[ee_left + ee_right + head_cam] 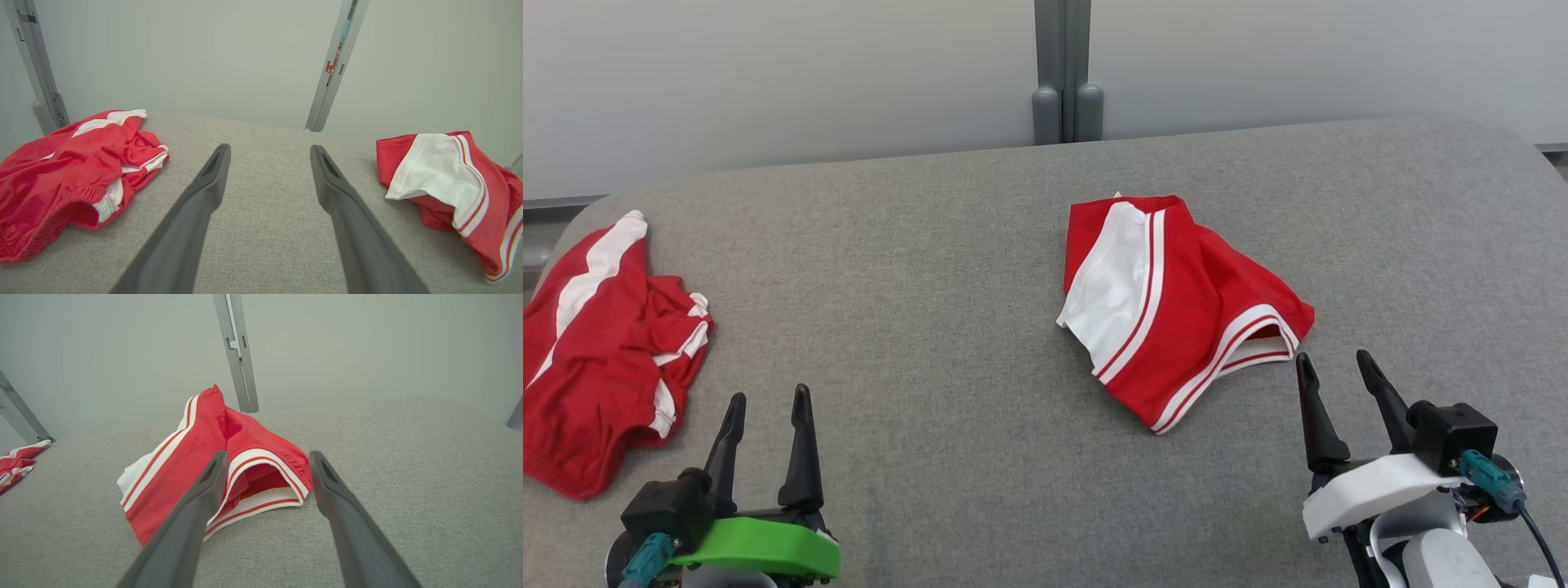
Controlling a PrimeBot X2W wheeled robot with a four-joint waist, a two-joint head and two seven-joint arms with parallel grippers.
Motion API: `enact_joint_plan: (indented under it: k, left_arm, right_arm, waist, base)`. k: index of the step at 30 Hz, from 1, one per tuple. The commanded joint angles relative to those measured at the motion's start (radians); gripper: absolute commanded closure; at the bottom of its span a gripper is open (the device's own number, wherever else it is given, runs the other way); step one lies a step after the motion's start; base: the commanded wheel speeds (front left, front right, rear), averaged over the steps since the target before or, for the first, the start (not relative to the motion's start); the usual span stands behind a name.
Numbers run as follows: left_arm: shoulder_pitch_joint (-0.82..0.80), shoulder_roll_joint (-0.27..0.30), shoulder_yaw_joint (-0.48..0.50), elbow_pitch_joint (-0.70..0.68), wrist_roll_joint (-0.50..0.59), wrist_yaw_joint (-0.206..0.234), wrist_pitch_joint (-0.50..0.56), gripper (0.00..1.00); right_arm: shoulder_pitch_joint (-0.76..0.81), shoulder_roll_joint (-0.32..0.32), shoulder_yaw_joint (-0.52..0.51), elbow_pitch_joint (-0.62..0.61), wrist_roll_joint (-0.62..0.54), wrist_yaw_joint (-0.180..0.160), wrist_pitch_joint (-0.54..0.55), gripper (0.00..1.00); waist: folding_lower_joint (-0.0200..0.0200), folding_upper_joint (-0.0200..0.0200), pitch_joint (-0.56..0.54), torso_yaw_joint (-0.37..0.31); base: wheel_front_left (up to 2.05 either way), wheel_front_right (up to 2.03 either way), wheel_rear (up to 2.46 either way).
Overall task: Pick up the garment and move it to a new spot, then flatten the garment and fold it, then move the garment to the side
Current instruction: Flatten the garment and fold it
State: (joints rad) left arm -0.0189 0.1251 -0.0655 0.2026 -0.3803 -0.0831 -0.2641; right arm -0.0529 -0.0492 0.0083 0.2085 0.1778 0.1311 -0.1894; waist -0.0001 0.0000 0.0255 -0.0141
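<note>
Garment [1176,310] lies just beyond the right jaws — they and left jaws gape empty.

Item 1: left hand [769,394], low on the robot's left in the head view. Its 2 dark fingers [802,445] stand nearly upright in that view, tips well apart. A green wrist housing [760,547] sits behind them, with a black block [666,506] and a teal connector [645,559] on its outer side.

Item 2: right hand [1334,356], low on the robot's right. Its 2 fingers [1316,425] lean toward the robot's left, spread as wide as the other pair. A white wrist housing [1372,486] carries a black block [1458,433], a teal connector [1490,478] and a dark cable [1543,543]. A pale forearm [1445,563] shows below.

Item 3: in each wrist view the fingers run up from the bottom edge, parted.
</note>
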Motion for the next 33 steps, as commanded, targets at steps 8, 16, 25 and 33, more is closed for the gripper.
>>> enact_joint_plan:
  k: [8, 16, 25, 33]
  left_arm:
    - [-0.003, -0.018, 0.019, 0.012, 0.027, -0.018, 0.000, 0.00]
    - [-0.027, -0.030, 0.019, 0.015, 0.048, -0.031, -0.001, 0.00]
    - [-0.067, -0.035, 0.016, 0.019, 0.055, -0.041, -0.001, 0.00]
    - [-0.081, -0.037, 0.006, 0.025, 0.060, -0.047, -0.001, 0.00]
  right_arm:
    - [-0.016, -0.002, 0.008, 0.005, -0.003, -0.001, 0.004, 0.00]
    - [-0.082, -0.003, 0.058, 0.080, 0.103, -0.001, 0.032, 0.00]
    - [-0.227, -0.002, 0.111, 0.285, 0.202, -0.001, -0.008, 0.00]
    - [-0.318, -0.003, 0.123, 0.401, 0.240, -0.001, -0.061, 0.00]
  waist:
    - [0.0001, 0.0000, 0.008, -0.008]
    - [0.0001, 0.0000, 0.038, 0.003]
    - [0.0001, 0.0000, 0.107, 0.048]
    - [0.0001, 0.0000, 0.123, 0.084]
  base:
    - [0.00, 0.00, 0.00]
    - [0.00, 0.00, 0.00]
    - [0.00, 0.00, 0.00]
    - [0.00, 0.00, 0.00]
